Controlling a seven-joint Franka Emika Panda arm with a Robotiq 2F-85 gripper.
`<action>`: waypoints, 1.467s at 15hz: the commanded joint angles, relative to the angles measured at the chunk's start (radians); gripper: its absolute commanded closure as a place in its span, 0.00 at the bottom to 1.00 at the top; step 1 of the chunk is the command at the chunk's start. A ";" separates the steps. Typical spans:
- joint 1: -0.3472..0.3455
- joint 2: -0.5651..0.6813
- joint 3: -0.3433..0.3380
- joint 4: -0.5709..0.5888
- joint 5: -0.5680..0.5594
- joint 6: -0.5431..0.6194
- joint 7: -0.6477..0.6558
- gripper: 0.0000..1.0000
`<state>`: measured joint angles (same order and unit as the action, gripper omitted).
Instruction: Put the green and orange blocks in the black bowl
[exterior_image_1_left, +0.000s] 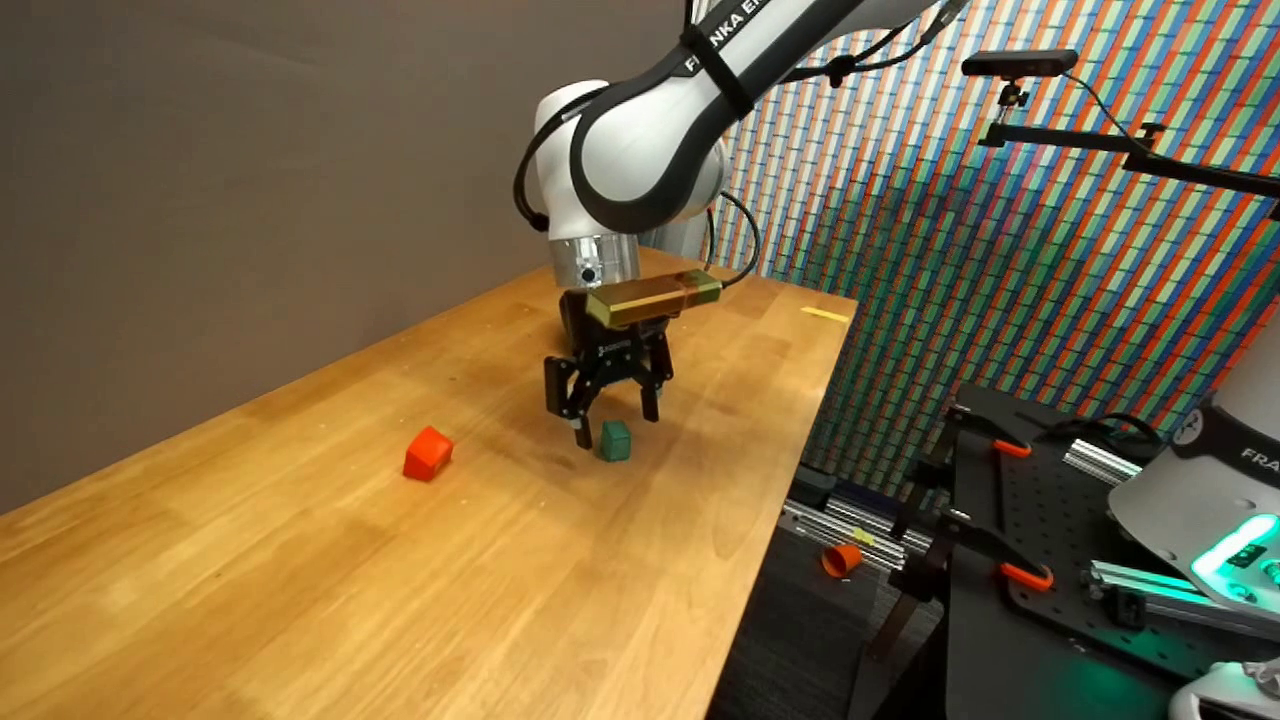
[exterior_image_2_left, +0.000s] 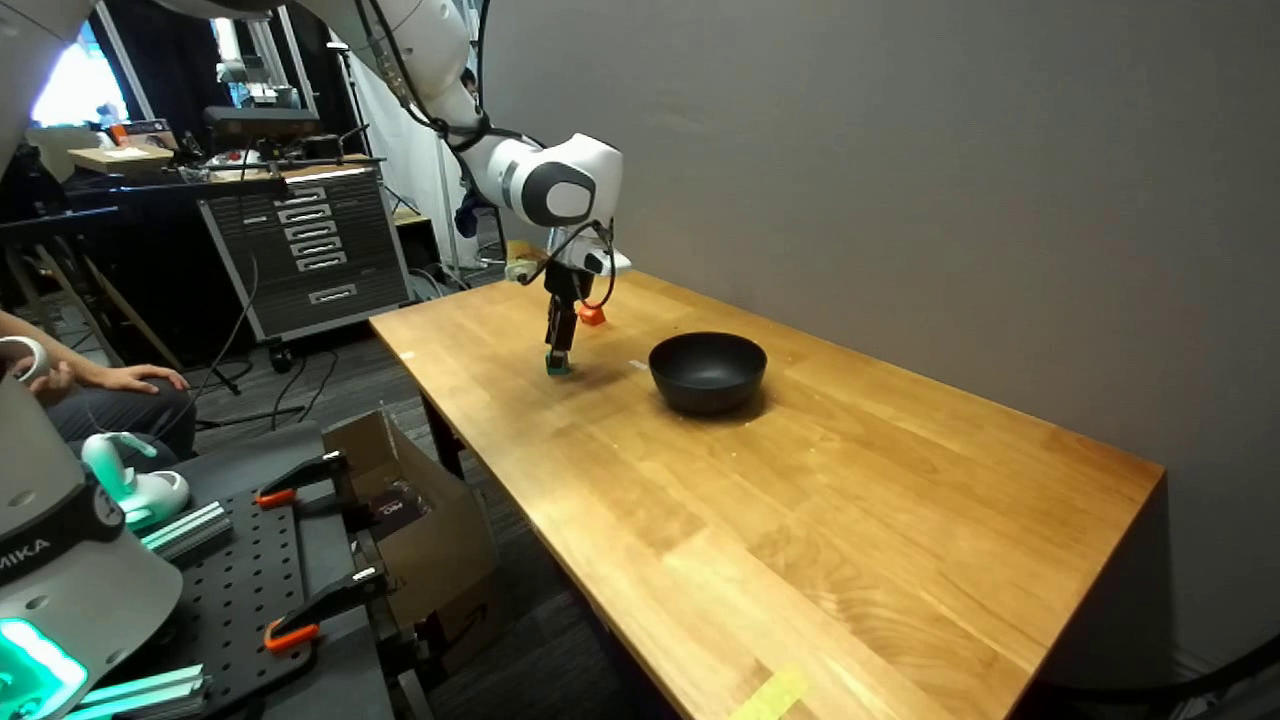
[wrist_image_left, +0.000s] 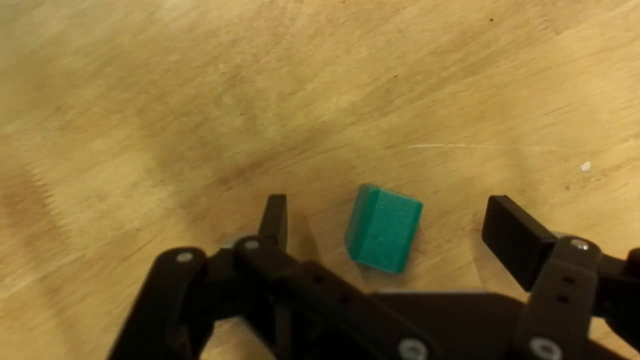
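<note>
The small green block (exterior_image_1_left: 615, 441) lies on the wooden table; it also shows in an exterior view (exterior_image_2_left: 558, 366) and in the wrist view (wrist_image_left: 385, 227). My gripper (exterior_image_1_left: 617, 420) points down over it and is open. In the wrist view the two black fingers (wrist_image_left: 392, 225) stand apart on either side of the green block, with a gap on each side. The orange block (exterior_image_1_left: 428, 454) lies apart from the gripper; it shows in both exterior views (exterior_image_2_left: 591, 315). The black bowl (exterior_image_2_left: 707, 375) stands upright on the table; its visible inside holds nothing. It is out of the wrist view.
The wooden table (exterior_image_2_left: 860, 560) runs along a grey wall (exterior_image_2_left: 900, 200). Yellow tape (exterior_image_2_left: 775, 695) is stuck near the table's end. The robot's base stands on a black bench (exterior_image_1_left: 1060, 640) across a gap from the table. A cardboard box (exterior_image_2_left: 430, 560) is on the floor.
</note>
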<state>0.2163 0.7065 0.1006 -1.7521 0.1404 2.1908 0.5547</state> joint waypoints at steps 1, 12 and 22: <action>0.021 -0.044 -0.033 -0.084 0.016 0.077 0.015 0.25; 0.119 -0.254 -0.093 -0.171 -0.143 -0.021 0.137 0.93; 0.077 -0.307 -0.129 -0.080 -0.488 -0.097 0.218 0.93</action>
<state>0.3116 0.3716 -0.0117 -1.8769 -0.2689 2.1046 0.7620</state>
